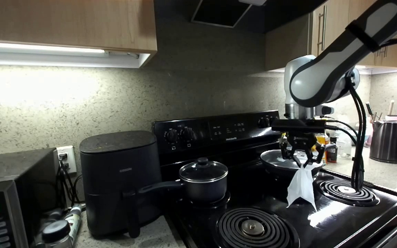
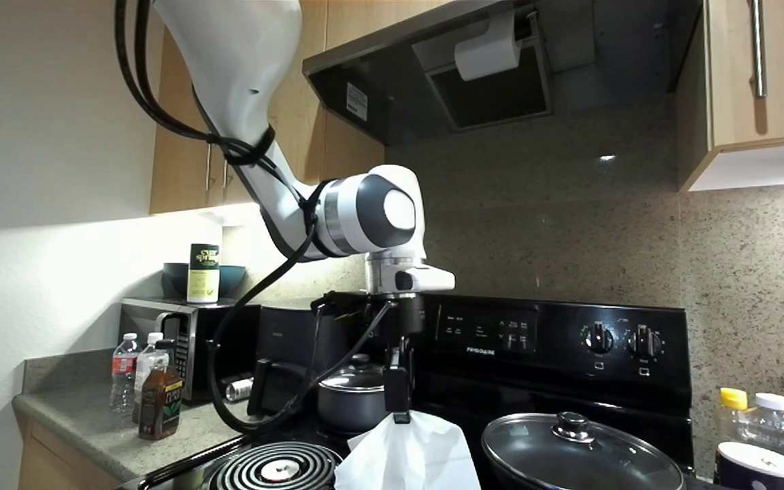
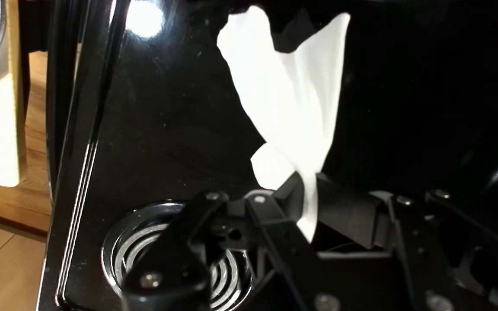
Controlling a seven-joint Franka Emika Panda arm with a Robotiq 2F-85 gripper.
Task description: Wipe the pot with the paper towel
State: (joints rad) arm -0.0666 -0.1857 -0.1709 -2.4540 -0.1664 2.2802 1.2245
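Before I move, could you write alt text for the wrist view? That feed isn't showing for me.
The gripper pinches a white paper towel, whose loose end stretches toward the top of the picture, seen against the black stovetop. A coil burner sits at lower left, partly hidden behind the gripper; floor shows at far left.

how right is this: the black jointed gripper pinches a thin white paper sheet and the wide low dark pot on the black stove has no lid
One part is wrong: a round, clear glass lid covers the wide, low dark pot, as an exterior view shows. The rest is right: the black jointed gripper pinches the thin white paper sheet.
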